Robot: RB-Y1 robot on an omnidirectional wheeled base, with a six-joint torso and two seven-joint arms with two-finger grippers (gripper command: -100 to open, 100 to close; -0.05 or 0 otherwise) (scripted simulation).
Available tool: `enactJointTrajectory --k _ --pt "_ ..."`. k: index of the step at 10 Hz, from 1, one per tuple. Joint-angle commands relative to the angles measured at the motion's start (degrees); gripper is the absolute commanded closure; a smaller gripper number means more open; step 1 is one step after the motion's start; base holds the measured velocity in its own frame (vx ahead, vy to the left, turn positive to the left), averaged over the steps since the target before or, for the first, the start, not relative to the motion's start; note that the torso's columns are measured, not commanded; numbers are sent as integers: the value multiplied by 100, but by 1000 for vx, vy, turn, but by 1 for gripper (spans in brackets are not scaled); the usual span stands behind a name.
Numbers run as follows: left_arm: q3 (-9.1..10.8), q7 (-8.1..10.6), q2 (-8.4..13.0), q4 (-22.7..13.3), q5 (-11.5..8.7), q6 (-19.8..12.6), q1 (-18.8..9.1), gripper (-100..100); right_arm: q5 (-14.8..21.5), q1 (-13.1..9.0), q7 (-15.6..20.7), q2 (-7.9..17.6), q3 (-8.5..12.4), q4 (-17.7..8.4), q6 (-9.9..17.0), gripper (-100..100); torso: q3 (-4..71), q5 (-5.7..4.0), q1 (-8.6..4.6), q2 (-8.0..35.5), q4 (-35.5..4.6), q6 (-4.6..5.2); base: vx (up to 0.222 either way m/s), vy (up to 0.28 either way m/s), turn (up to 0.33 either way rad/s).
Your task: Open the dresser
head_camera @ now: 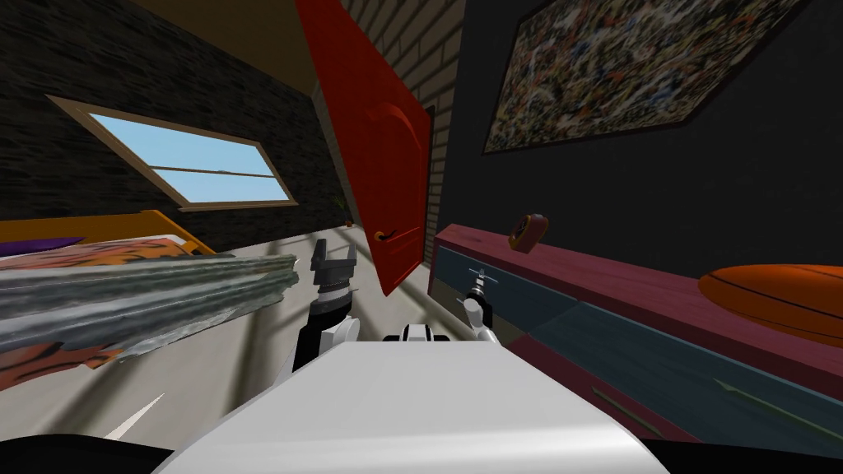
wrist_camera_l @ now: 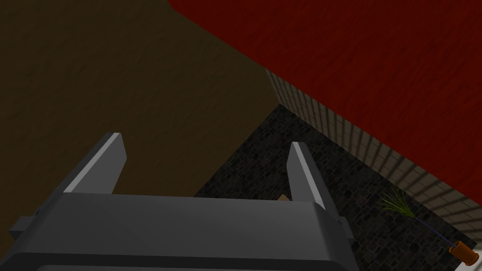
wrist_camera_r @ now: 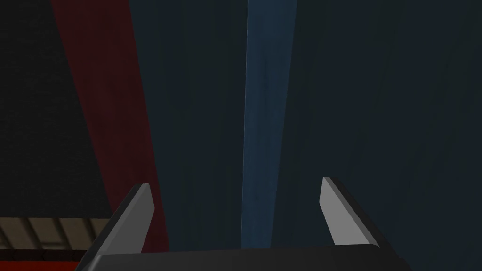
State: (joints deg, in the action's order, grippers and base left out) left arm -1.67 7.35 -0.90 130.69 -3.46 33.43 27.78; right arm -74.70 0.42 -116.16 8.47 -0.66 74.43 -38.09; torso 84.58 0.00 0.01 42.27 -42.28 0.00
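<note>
- One blue drawer front on the dresser stands out from its dark red frame. I think the dresser is partly open already.
- It stands along the dark wall on my right side, close by.
- The right gripper has its fingers spread wide with nothing in them. It points at one blue front, very near.
- Catching a thin handle and pulling further is left to do, I think.
- The left gripper is up in the air, fingers apart, holding nothing.
- Bare floor lies between dresser and bed, so a drawer should have room.
- The red door stands just past the dresser's far end.
</note>
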Motion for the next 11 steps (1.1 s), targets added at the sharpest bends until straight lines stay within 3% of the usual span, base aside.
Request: enactJointTrajectory --k 1,2,8,9,11 --pt "0 0 0 0 0 0 0 0 -294 -112 153 11 88 152 256 -100 0 0 -1 0 0 0 29 -34 -52" --pt "0 0 0 0 0 0 0 0 -446 -176 230 -166 138 225 383 -100 0 -1 -2 0 0 -1 33 -43 -76" --pt "0 0 0 0 0 0 -1 0 -661 -267 339 -993 207 327 562 -100 -2 0 1 3 -1 0 11 -15 -20" --pt "0 0 0 0 0 0 -1 0 -670 -271 344 -1084 211 332 570 -100 -1 0 0 1 0 0 0 0 0" --pt "0 0 0 0 0 0 -1 0 -684 -338 374 -1029 246 288 592 -100 -1 0 -2 2 -1 1 44 -26 -10"
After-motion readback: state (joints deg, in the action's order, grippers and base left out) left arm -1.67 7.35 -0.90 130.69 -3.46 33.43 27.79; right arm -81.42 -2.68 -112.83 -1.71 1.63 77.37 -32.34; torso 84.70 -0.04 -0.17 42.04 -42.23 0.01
